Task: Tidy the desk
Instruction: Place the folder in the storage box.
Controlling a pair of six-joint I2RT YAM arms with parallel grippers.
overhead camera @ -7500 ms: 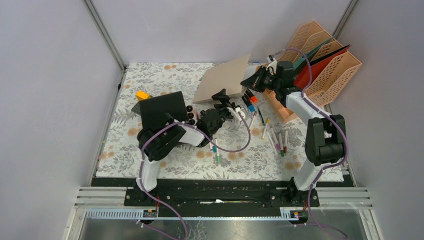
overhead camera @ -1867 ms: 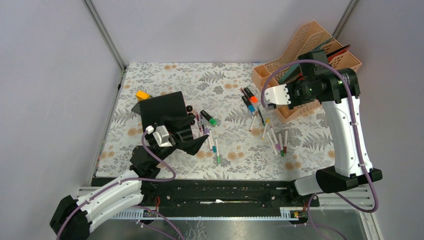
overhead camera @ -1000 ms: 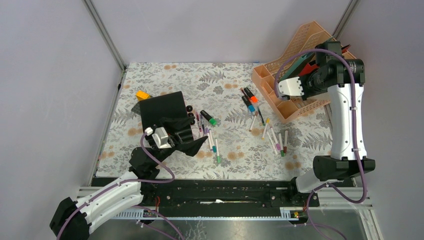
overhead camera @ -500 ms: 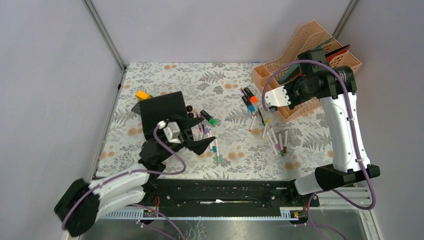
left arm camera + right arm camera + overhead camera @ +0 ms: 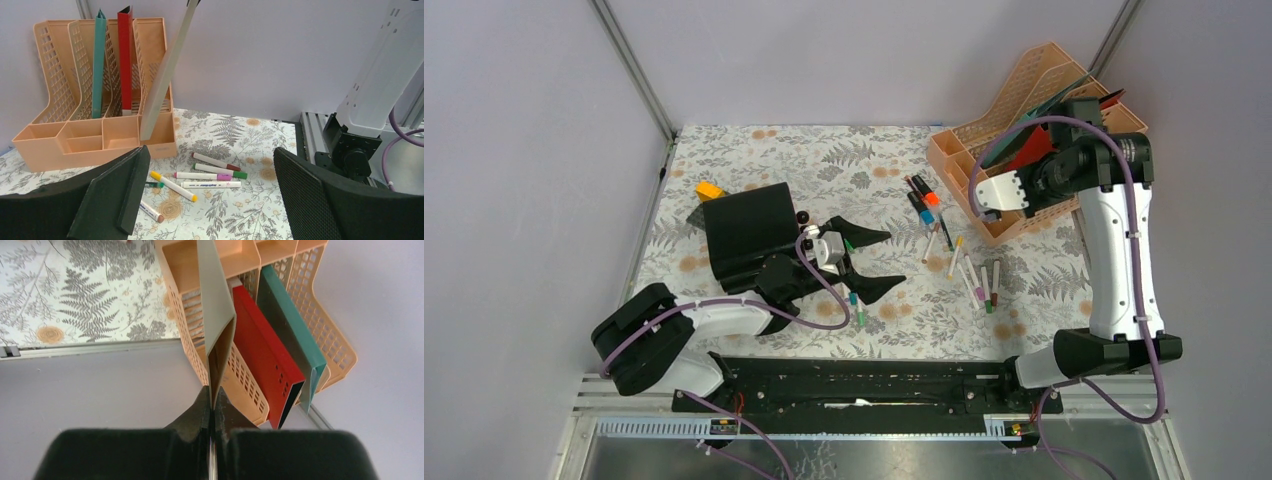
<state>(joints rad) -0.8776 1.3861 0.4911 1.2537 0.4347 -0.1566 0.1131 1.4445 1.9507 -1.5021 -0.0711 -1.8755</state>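
Observation:
The desk [image 5: 774, 160] is covered in fern-print cloth. My right gripper [image 5: 212, 395] is shut on the edge of a grey folder [image 5: 216, 315] and holds it upright over the orange file organizer [image 5: 220, 255], its lower end in the slot beside the red folder [image 5: 262, 340] and teal folder [image 5: 290, 325]. The grey folder also shows in the left wrist view [image 5: 162, 75]. My left gripper [image 5: 879, 262] is open wide and empty, well above the desk. It faces several loose markers [image 5: 210, 175] lying in front of the organizer [image 5: 85, 135].
A black box [image 5: 746, 235] and a yellow item [image 5: 709, 189] sit at the desk's left. Thick markers [image 5: 921, 200] lie near the organizer [image 5: 1024, 110], thin markers [image 5: 969, 270] right of centre, more [image 5: 854, 295] under my left gripper. The right arm's base [image 5: 355, 150] stands at the near edge.
My left arm has swung its gripper right, out over the markers. My right gripper has carried the grey folder from the desk up into the organizer.

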